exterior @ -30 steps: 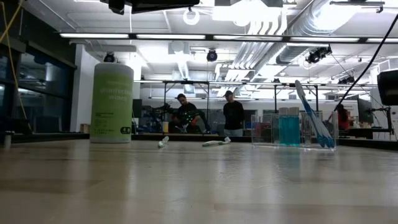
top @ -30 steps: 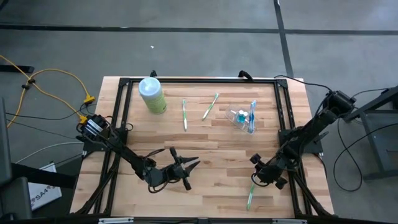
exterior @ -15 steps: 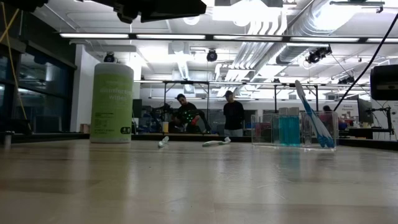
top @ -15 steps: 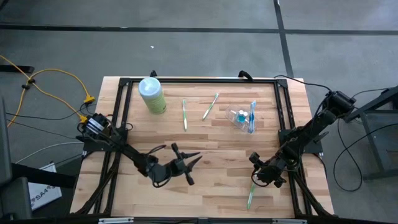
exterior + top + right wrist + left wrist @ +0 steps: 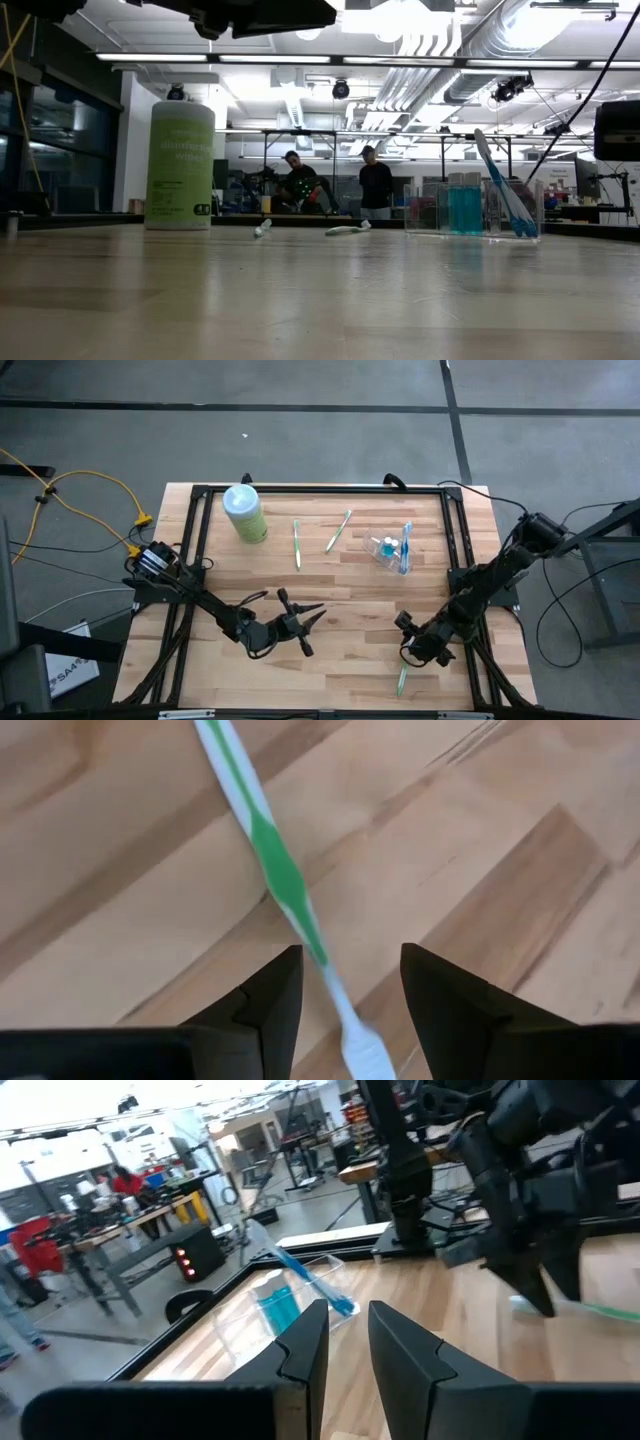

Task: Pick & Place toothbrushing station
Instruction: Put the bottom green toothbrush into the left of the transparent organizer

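**Station at far right of table, both claws empty**

While both arms work over the near half of the table (image 5: 330,585), the toothbrushing station (image 5: 388,549) sits untouched at the far right, well apart from either gripper. It is a clear, colourless holder; contents: a blue toothbrush (image 5: 406,546) leaning out over its rim, plus a blue item inside, seen as blue blocks (image 5: 463,210) in the low view. Station upright per low view.

Other container: pale-green bottle (image 5: 244,513) w/ white cap, upright, far left of table. Contents not visible.

Loose items: two green toothbrushes (image 5: 296,544) (image 5: 338,530) lying flat btwn bottle and station; a third green toothbrush (image 5: 275,870) at near right edge.

Left gripper (image 5: 305,628): near centre-left, fingers (image 5: 300,1355) narrowly parted, holding nothing, pointed toward the station.

Right gripper (image 5: 408,650): near right, directly above the third toothbrush; fingers (image 5: 270,995) spread either side of its handle, not closed on it.

Two persons stand in the room beyond, per low view.
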Action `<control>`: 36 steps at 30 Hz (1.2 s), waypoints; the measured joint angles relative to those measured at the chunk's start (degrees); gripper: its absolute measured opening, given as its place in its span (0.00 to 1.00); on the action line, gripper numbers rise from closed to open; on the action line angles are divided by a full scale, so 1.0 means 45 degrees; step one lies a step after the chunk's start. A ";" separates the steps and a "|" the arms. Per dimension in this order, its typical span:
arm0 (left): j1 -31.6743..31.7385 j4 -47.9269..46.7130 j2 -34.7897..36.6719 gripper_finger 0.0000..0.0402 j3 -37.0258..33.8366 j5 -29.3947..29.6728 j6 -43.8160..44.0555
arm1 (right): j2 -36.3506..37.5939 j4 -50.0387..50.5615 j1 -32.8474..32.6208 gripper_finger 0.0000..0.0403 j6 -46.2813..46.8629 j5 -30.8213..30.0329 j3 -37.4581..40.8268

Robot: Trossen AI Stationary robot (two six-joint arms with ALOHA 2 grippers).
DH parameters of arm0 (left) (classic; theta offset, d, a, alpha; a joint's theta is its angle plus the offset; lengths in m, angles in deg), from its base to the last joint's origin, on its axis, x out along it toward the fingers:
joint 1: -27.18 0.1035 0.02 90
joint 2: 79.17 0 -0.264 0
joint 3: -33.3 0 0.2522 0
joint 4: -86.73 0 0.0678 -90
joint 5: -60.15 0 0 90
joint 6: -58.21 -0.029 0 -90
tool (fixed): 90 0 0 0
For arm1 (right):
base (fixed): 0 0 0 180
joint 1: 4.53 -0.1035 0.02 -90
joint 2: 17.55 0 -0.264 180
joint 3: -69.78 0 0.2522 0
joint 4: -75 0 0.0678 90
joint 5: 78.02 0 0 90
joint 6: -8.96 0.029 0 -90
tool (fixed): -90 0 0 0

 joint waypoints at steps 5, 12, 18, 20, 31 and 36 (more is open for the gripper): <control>-0.0005 0.0000 0.0000 0.17 0.0000 -0.0282 -0.0001 | -0.1182 0.0869 0.0000 0.40 -0.0110 -0.0042 -0.0758; -0.0005 0.0000 0.0000 0.17 0.0000 -0.0358 0.0001 | -0.1356 0.1568 0.0000 0.40 -0.0045 -0.0051 -0.1166; -0.0019 0.0000 0.0000 0.17 0.0000 -0.0371 0.0160 | -0.1376 0.3837 -0.0290 0.40 -0.0056 -0.0706 -0.2047; -0.0019 0.0000 0.0000 0.17 0.0000 -0.0382 0.0167 | -0.1380 0.4041 -0.0463 0.40 -0.0053 -0.0828 -0.2274; -0.0024 0.0000 0.0000 0.17 0.0000 -0.0496 0.0210 | -0.1370 0.3424 -0.1110 0.40 -0.0040 -0.0763 -0.2651; -0.0024 0.0000 0.0000 0.17 0.0000 -0.0571 0.0523 | -0.1369 0.3059 -0.1088 0.40 -0.0164 -0.0711 -0.2651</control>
